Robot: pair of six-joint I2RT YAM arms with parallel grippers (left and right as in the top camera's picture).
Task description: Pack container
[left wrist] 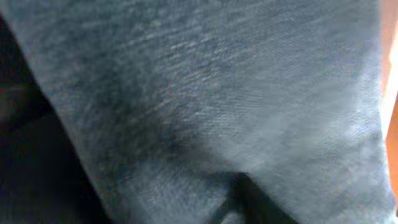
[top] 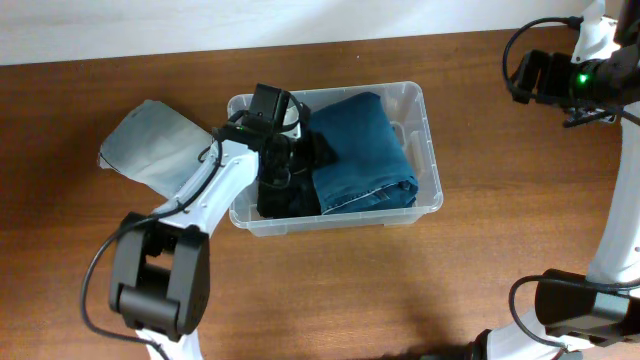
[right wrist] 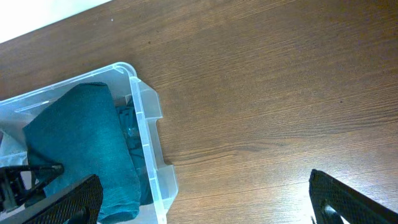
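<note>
Container (top: pixel 431 160) holds folded jeans (top: pixel 360 145); right end effector (right wrist: pixel 205 190) wide (left end effector (top: pixel 278 175) unclear).

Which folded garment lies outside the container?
The pale grey-blue garment, on the table left of the container; the deep blue jeans lie inside it.

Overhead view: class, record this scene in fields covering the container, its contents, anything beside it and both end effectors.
container: clear plastic, mid-table
contents: folded blue jeans, in the half nearer the right arm
beside it: grey-blue cloth on the table, left arm's side
left end effector: down inside the container's left half, jaws hidden
right end effector: open, over bare table, outside the container
</note>
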